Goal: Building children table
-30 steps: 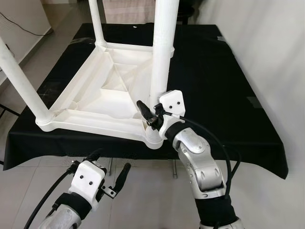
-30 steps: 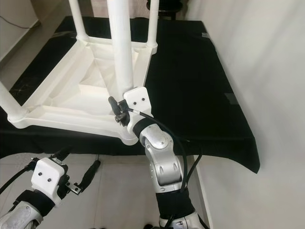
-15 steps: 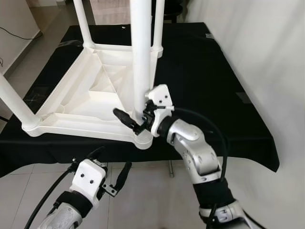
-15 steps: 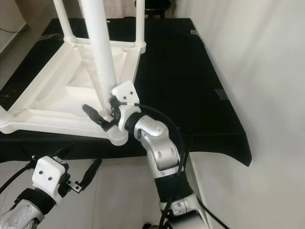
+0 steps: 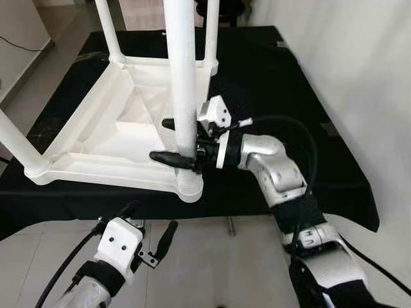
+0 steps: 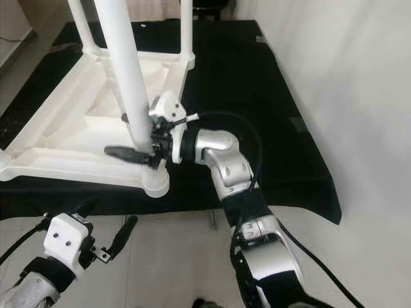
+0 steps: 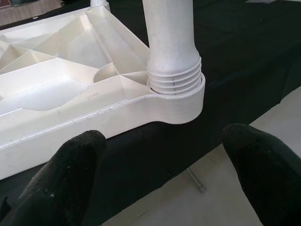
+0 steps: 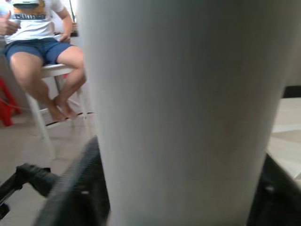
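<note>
The white plastic children's table point(image 5: 122, 131) lies upside down on the desk point(image 5: 276, 83), which is covered with a black cloth; its legs point upward; the near corner socket point(image 5: 190, 186) sits at the desk's front edge, at about 5 o'clock of the tabletop. The near leg point(image 5: 182, 77) stands upright in that socket, with its threaded collar point(image 7: 175, 80) seated in the socket rim. The right gripper point(image 5: 176, 141) reaches in from 3 o'clock; its fingers point(image 5: 168, 157) are closed around the lower part of the near leg, one on each side, just above the socket. The left gripper point(image 5: 149, 231) hangs below the desk's front edge, above the tiled floor point(image 5: 212, 269); its fingers point(image 7: 70, 174) are spread open and grip nothing. A seated person point(image 8: 42, 47) shows in the right wrist view, beyond the leg.
</note>
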Robot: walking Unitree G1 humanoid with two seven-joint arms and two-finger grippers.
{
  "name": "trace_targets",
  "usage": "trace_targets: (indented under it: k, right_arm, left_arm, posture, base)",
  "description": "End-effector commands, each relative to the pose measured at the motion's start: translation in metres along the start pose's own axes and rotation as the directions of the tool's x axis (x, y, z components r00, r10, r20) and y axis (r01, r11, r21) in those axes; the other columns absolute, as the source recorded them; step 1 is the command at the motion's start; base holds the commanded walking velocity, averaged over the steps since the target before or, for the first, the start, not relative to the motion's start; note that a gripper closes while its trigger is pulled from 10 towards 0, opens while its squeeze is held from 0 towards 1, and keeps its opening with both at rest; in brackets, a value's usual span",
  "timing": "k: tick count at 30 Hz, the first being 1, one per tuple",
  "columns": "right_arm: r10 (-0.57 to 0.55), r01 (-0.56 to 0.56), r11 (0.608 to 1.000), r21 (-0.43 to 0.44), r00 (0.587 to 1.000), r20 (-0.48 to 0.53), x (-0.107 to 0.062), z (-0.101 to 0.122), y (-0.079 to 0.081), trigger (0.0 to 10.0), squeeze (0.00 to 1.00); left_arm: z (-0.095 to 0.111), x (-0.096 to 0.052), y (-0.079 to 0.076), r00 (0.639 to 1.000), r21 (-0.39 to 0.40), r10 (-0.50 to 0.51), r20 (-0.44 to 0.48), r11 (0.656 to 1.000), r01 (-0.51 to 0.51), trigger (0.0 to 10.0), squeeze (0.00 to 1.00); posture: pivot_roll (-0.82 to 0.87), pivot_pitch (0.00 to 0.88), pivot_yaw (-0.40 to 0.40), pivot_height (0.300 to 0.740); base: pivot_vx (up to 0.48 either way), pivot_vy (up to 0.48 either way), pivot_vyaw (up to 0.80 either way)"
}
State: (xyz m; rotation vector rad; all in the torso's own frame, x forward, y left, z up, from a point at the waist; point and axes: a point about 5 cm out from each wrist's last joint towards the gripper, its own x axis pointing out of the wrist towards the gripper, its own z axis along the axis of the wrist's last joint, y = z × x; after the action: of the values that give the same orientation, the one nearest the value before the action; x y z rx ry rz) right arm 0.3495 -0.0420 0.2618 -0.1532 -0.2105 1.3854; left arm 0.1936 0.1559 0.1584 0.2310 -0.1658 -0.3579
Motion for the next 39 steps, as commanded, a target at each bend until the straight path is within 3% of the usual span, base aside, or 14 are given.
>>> trace_targets:
  k: [1,10,15,16,18,19,21,29,30,31,32,34,35,39]
  right_arm:
    - [0.055,-0.055,0.998,0.000,0.998,0.014,0.005,0.002,0.003,0.0,0.00]
    - [0.033,-0.032,0.999,-0.020,0.999,0.021,-0.004,-0.003,-0.004,0.0,0.00]
    - [-0.192,0.192,0.981,-0.008,0.981,0.021,-0.018,-0.014,0.000,0.0,0.00]
    - [-0.307,0.307,0.952,0.008,0.952,-0.012,-0.023,-0.022,0.003,0.0,0.00]
    - [-0.734,0.740,0.672,-0.031,0.659,-0.166,-0.036,-0.052,0.017,0.0,0.00]
    - [-0.780,0.791,0.610,-0.030,0.594,-0.197,-0.034,-0.060,0.036,0.0,0.00]
    - [-0.795,0.809,0.588,-0.024,0.572,-0.203,-0.030,-0.062,0.048,0.0,0.00]
    - [-0.700,0.717,0.694,0.073,0.695,-0.167,0.002,-0.059,0.061,0.0,0.00]
    - [-0.680,0.696,0.713,0.088,0.716,-0.157,0.007,-0.056,0.061,3.7,0.00]
    - [-0.680,0.696,0.713,0.088,0.716,-0.157,0.007,-0.056,0.061,3.7,0.00]
    - [-0.647,0.660,0.744,0.100,0.750,-0.138,0.015,-0.049,0.062,10.0,0.00]
    - [-0.604,0.613,0.783,0.105,0.790,-0.105,0.018,-0.043,0.062,10.0,0.00]
    - [-0.581,0.587,0.802,0.105,0.809,-0.087,0.020,-0.038,0.062,10.0,1.00]
    - [-0.410,0.411,0.907,0.096,0.912,-0.022,0.026,-0.027,0.058,10.0,1.00]
  left_arm:
    - [0.000,-0.003,-0.002,1.000,-0.004,-0.004,-0.013,1.000,0.004,10.0,0.00]
    - [-0.001,-0.002,-0.003,1.000,-0.007,-0.003,-0.012,1.000,0.003,10.0,0.00]
    - [-0.001,-0.002,-0.003,1.000,-0.006,-0.002,-0.010,1.000,0.002,10.0,0.00]
    - [-0.001,-0.002,-0.003,1.000,-0.006,-0.001,-0.009,1.000,0.001,10.0,0.00]
    - [-0.002,-0.002,-0.001,1.000,-0.002,0.004,-0.009,1.000,-0.004,10.0,0.00]
    - [-0.002,-0.001,0.000,1.000,-0.001,0.005,-0.009,1.000,-0.005,10.0,0.00]
    - [-0.003,-0.001,0.001,1.000,0.001,0.006,-0.008,1.000,-0.006,10.0,0.00]
    - [-0.006,0.002,0.003,1.000,0.001,-0.002,-0.014,1.000,0.002,10.0,0.00]
    - [-0.006,0.003,0.003,1.000,0.000,-0.003,-0.014,1.000,0.003,10.0,0.00]
    - [-0.006,0.003,0.003,1.000,0.000,-0.003,-0.014,1.000,0.003,10.0,0.00]
    - [-0.006,0.003,0.004,1.000,0.002,0.005,-0.011,1.000,-0.005,10.0,0.00]
    - [-0.005,0.004,0.004,1.000,0.003,0.011,-0.009,1.000,-0.011,10.0,0.00]
    - [-0.005,0.004,0.004,1.000,0.003,0.015,-0.007,1.000,-0.015,10.0,0.00]
    - [-0.005,0.004,0.004,1.000,0.003,0.017,-0.005,1.000,-0.017,10.0,0.00]
  posture:
    - [0.00,0.234,-0.045,0.740]
    - [-0.01,0.230,-0.044,0.740]
    - [-0.01,0.223,-0.054,0.740]
    - [-0.01,0.223,-0.054,0.740]
    - [-0.03,0.217,-0.059,0.740]
    - [-0.03,0.214,-0.047,0.740]
    - [-0.03,0.214,-0.045,0.740]
    - [-0.02,0.184,-0.035,0.740]
    - [-0.02,0.186,-0.035,0.740]
    - [-0.02,0.186,-0.035,0.740]
    - [-0.03,0.188,-0.035,0.740]
    - [-0.02,0.189,-0.037,0.740]
    - [-0.02,0.189,-0.038,0.740]
    - [-0.02,0.191,-0.040,0.740]
  base:
    - [0.000,0.000,0.00]
    - [0.000,0.000,0.00]
    - [0.000,0.000,0.00]
    - [0.000,0.000,0.00]
    - [0.000,0.000,0.00]
    - [0.000,0.000,0.00]
    - [0.000,0.000,0.00]
    - [0.000,0.000,0.00]
    - [0.000,0.000,0.00]
    - [0.000,0.000,0.00]
    - [0.000,0.000,0.00]
    - [0.000,0.000,0.00]
    - [0.000,0.000,0.00]
    - [0.000,0.000,0.00]
